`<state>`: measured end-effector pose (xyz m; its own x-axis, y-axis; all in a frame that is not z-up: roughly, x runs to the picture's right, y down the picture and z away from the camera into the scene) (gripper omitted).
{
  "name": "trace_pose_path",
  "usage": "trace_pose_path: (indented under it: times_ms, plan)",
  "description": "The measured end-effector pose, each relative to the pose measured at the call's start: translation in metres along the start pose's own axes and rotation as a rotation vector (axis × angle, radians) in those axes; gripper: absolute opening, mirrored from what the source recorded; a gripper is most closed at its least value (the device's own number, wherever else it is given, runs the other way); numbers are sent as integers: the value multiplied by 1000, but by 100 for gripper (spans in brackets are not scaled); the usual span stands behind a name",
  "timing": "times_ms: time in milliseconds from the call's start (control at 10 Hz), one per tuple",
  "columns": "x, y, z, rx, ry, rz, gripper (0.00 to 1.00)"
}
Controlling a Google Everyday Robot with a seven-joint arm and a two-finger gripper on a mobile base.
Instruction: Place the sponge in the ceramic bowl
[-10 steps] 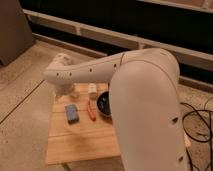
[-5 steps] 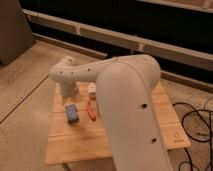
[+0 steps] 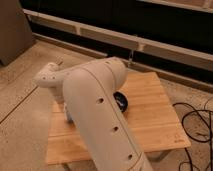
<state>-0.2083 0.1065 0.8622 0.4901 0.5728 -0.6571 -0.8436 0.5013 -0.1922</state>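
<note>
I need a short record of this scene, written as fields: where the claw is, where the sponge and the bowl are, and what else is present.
claw: low over the left part of the table, mostly hidden under the arm
sponge: not clearly visible; the arm covers that area
ceramic bowl: dark, on the table near its middle, partly hidden by the arm
table: light wood, rectangular
arm: white, large, fills the foreground
cables: black, on the floor at the right
</note>
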Motion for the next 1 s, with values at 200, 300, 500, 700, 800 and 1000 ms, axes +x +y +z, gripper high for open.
trace_pose_path:
  times_ms: [200,300,500,700,800,1000]
  plan:
    - [-4,2,9,-33,28,33,65]
    - [-10,6,12,-88,22,61,65]
    - [-17,10,13,-180,7,95,65]
    - [-15,8,19,-214,22,94,65]
    - [-12,6,22,-217,38,84,65]
    - [-9,6,26,-220,58,38,65]
